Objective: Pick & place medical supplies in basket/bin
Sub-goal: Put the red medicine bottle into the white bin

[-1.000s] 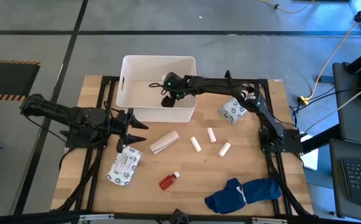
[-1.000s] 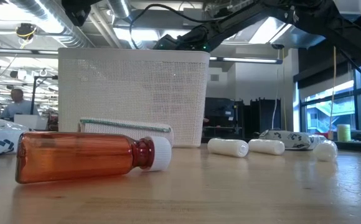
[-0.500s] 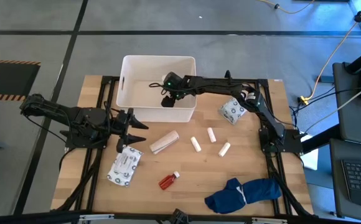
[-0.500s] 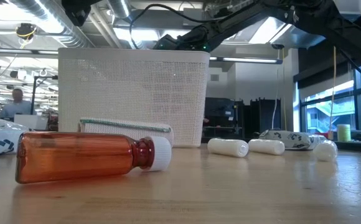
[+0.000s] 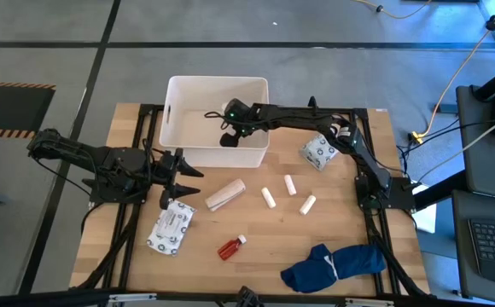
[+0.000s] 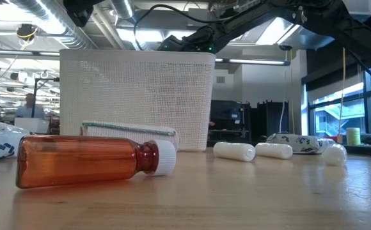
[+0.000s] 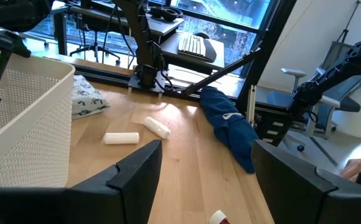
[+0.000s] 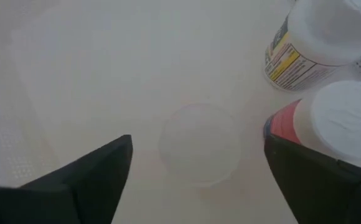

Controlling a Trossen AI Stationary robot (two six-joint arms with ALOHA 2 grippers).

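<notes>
The white tub (image 5: 179, 119) stands at the table's far side. My right gripper (image 5: 228, 138) hangs open inside it, over a pale round item on its floor. A white-capped labelled bottle (image 8: 311, 37) and a red white-capped bottle (image 8: 336, 124) stand in the tub beside one finger. My left gripper (image 5: 183, 175) waits open at the table's left, above a printed packet (image 5: 171, 227). On the table lie the tan bandage roll (image 5: 226, 194), three white cylinders (image 5: 268, 198) (image 5: 290, 184) (image 5: 307, 204), a red bottle (image 5: 231, 247) on its side and a second packet (image 5: 319, 151).
A dark blue cloth bundle (image 5: 333, 264) lies at the table's near right corner. Black frame rails (image 5: 136, 213) run along the table's left and right sides. Bare wood (image 5: 256, 226) shows between the cylinders and the red bottle.
</notes>
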